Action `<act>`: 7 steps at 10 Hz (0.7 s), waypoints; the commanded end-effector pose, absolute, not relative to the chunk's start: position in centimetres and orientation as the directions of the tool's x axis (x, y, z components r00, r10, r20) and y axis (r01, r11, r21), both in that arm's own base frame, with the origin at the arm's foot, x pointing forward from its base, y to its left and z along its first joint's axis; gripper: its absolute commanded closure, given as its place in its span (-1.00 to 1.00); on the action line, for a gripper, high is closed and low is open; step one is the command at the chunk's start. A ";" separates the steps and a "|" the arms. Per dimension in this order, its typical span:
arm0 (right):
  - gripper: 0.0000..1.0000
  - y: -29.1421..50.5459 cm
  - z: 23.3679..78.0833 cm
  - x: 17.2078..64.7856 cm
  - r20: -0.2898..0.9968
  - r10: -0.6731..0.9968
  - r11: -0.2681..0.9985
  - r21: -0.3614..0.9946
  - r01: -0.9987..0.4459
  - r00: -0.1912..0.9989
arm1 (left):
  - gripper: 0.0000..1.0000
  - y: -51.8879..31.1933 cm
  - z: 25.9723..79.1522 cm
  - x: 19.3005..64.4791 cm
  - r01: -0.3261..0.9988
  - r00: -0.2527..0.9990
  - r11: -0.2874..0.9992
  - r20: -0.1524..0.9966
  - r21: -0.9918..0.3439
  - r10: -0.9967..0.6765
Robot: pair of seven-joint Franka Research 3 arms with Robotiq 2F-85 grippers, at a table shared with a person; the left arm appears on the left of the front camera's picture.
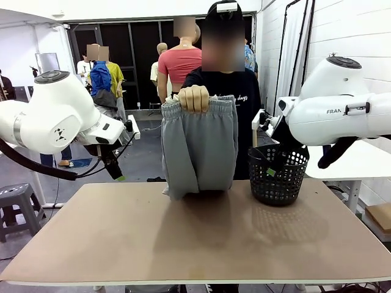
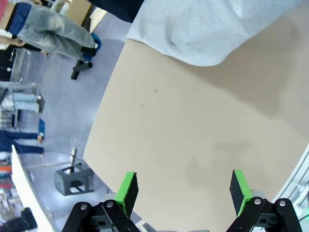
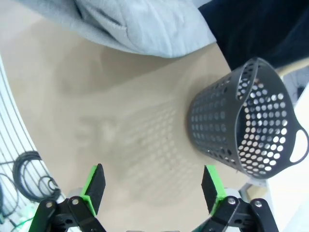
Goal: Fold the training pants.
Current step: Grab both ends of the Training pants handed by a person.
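A: Training pants (image 1: 198,149): hanging long-axis vertical from person's hand (image 1: 194,97), waistband up, lower end down on table (image 1: 183,244), straight ahead of both pincers, beyond the fingertips.

B: Left gripper (image 2: 183,191), right gripper (image 3: 153,186): fingers wide apart, empty. Nearer one?

A: Cannot tell. Basket (image 3: 241,125) just beside right's path. Vertical hang plain from front; from wrists, lower folds against table.

Glossy white rounded arms (image 1: 55,116), black cables (image 1: 30,166), black tools (image 2: 183,188) tipped with green pads (image 2: 126,191).
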State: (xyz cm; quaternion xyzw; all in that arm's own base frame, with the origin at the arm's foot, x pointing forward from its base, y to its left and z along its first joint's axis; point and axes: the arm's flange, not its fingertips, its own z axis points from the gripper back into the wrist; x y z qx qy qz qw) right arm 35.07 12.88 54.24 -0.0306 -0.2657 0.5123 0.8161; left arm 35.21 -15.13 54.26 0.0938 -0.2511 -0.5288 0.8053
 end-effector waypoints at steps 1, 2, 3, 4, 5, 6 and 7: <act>-1.00 12.0 52.7 36.4 0.399 0.887 0.374 -0.325 -0.868 0.233 | -1.00 -13.8 53.4 35.8 0.855 0.161 0.270 0.268 0.444 -0.950; -1.00 11.9 52.1 36.7 0.415 0.884 0.364 -0.322 -0.874 0.216 | -1.00 -13.6 52.7 36.3 0.863 0.144 0.264 0.291 0.431 -0.946; -1.00 11.8 51.3 37.0 0.433 0.884 0.335 -0.323 -0.885 0.177 | -1.00 -13.4 51.8 36.9 0.862 0.135 0.263 0.303 0.434 -0.943; -1.00 12.0 50.3 37.7 0.453 0.879 0.312 -0.319 -0.895 0.145 | -1.00 -13.3 50.7 37.9 0.855 0.145 0.271 0.298 0.443 -0.943; -1.00 12.0 49.3 38.3 0.471 0.874 0.306 -0.333 -0.892 0.124 | -1.00 -13.4 49.6 38.8 0.856 0.140 0.268 0.301 0.442 -0.943; -1.00 12.0 48.7 38.6 0.485 0.868 0.293 -0.332 -0.897 0.104 | -1.00 -13.7 48.8 39.4 0.866 0.124 0.253 0.305 0.431 -0.944; -1.00 12.1 48.3 39.1 0.481 0.872 0.277 -0.327 -0.904 0.093 | -1.00 -13.8 48.3 40.0 0.879 0.107 0.230 0.297 0.417 -0.949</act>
